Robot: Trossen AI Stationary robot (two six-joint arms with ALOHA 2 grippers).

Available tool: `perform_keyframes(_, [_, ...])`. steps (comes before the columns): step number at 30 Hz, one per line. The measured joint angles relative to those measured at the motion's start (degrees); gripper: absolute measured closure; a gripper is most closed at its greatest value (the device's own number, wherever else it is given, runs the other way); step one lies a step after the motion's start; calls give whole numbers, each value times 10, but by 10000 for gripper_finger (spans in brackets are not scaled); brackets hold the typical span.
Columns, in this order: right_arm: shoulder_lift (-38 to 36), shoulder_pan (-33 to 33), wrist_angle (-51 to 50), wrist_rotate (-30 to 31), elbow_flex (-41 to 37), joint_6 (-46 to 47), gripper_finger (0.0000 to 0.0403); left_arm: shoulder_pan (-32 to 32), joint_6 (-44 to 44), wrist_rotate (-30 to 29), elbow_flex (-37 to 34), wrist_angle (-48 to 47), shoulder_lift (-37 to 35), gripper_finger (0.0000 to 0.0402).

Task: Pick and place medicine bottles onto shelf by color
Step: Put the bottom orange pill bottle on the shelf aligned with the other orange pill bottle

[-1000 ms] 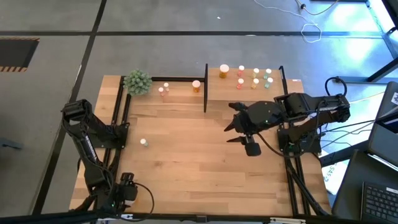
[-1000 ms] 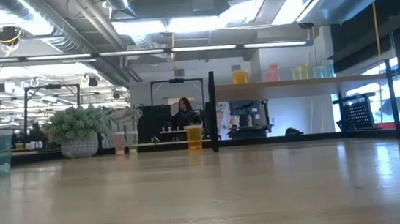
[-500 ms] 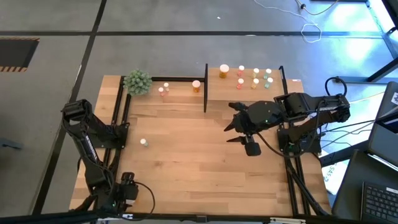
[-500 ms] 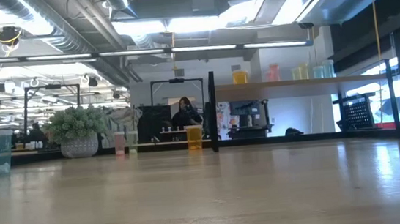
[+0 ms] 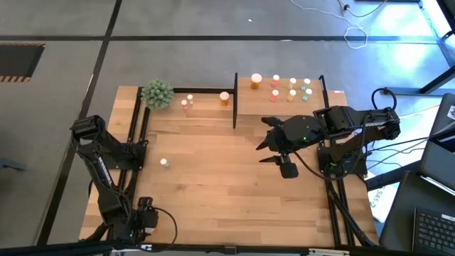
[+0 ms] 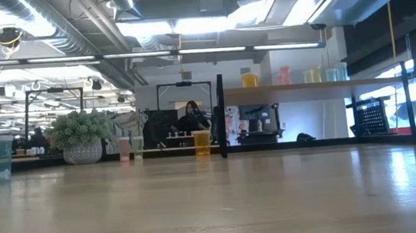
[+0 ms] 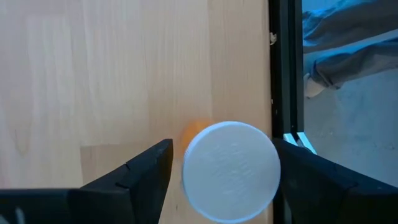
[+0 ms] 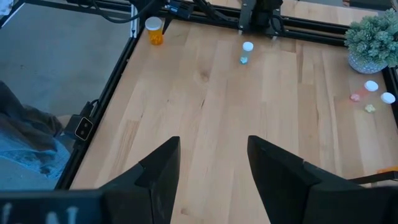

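Legend, seen from above: my left gripper (image 5: 144,212) hangs at the near left corner of the desk (image 5: 213,192), its jaws apart and straddling one orange bottle (image 7: 230,168) that stands on the wood just beside the black frame rail (image 7: 285,68). Only the bottle's white cap and a sliver of orange body show from my wrist. One finger stands clear of the cap; whether the other touches it I cannot tell. My right gripper (image 5: 264,146) hovers over the middle of the desk, toward the right edge, with its jaws apart and nothing between them. The shelf (image 5: 281,105) stands at the far right corner. On its board are an orange bottle (image 5: 256,80) nearest the dividing post, then two pink-red bottles (image 5: 276,80), two yellowish bottles (image 5: 292,83) and two green bottles (image 5: 306,85). Along the far edge of the desk, left of that post, stand a second orange bottle (image 5: 225,97) and a pink-red and a yellowish bottle. They are near the green plant ball (image 5: 157,93) in the far left corner. A small green bottle (image 5: 164,162) stands alone by the left edge, well apart from both of my grippers.
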Motion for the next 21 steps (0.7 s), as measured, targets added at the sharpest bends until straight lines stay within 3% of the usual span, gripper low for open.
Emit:
perform_keyframes(5, [0,0,0,0,0,0,212,0,-1,23,0,-2,0,144])
perform_keyframes(15, [0,0,0,0,0,0,212,0,-1,23,0,-1,0,197])
perform_keyframes(21, [0,0,0,0,0,0,212,0,-2,23,0,-1,0,200])
